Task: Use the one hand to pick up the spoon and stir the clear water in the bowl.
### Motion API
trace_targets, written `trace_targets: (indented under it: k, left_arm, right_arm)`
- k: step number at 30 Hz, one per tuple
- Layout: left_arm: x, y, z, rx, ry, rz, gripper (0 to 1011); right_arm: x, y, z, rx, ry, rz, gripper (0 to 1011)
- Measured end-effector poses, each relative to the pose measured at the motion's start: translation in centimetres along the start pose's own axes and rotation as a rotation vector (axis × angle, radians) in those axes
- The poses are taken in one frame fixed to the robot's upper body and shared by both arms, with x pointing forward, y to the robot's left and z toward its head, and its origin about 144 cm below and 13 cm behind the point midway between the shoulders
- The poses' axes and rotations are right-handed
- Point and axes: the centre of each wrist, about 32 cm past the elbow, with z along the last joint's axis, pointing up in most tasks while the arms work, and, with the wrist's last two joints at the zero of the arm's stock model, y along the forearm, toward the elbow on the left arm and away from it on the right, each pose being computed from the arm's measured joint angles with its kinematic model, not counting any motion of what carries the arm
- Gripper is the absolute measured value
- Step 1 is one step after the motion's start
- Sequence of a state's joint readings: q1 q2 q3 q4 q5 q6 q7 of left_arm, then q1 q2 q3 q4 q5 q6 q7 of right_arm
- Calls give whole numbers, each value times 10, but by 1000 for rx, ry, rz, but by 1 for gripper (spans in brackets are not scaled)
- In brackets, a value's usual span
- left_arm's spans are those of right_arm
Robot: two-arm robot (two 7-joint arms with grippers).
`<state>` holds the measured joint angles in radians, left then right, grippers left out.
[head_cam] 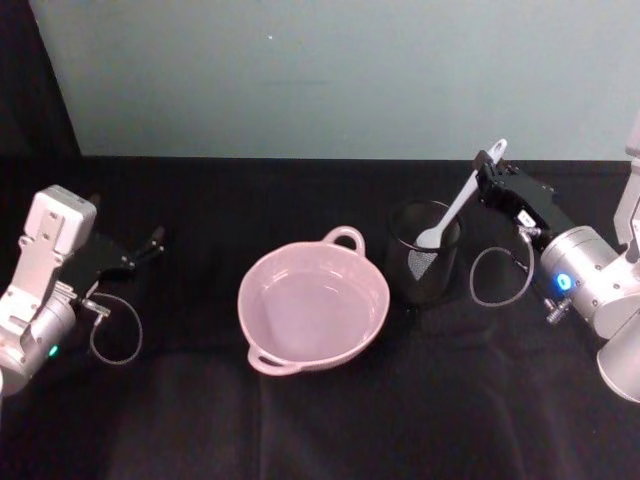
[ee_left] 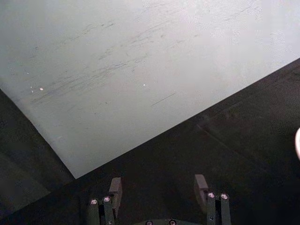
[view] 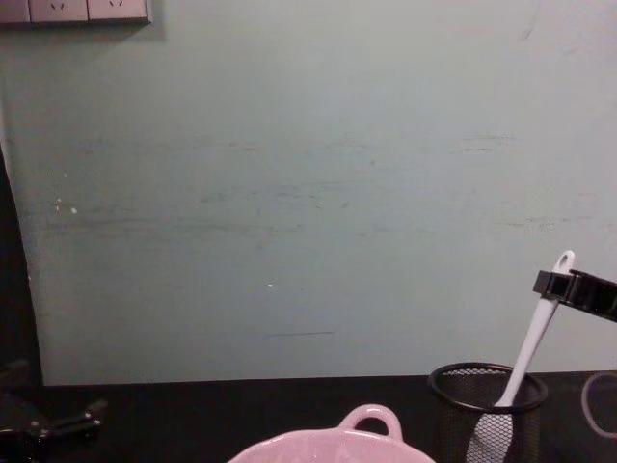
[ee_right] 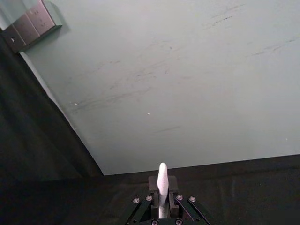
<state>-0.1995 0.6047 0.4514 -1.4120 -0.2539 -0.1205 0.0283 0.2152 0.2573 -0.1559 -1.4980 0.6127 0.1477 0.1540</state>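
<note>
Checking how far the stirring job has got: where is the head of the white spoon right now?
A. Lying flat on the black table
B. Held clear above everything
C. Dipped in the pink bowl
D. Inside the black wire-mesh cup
D. The spoon leans with its flat head down inside the black wire-mesh cup, while the right claw is shut on its handle near the top; the pink bowl beside the cup holds no spoon.

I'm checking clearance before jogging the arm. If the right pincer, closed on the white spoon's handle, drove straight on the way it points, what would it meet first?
Probably the pale green wall. The right pincer, shut on the slim white plastic spoon, faces it across bare black tabletop; depth is unclear.
</note>
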Motion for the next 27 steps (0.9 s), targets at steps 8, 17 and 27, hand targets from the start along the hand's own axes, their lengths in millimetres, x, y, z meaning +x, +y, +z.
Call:
trace_targets:
  k: [8, 17, 27]
  left_arm:
    - [0, 0, 0, 0, 0, 0, 1011]
    - [0, 0, 0, 0, 0, 0, 1011]
    - [0, 0, 0, 0, 0, 0, 1011]
  right_arm:
    - [-1, -1, -2, -11, 23, -12, 119]
    - [-1, -1, -2, -13, 29, -17, 119]
    - [-1, -1, -2, -14, 26, -16, 277]
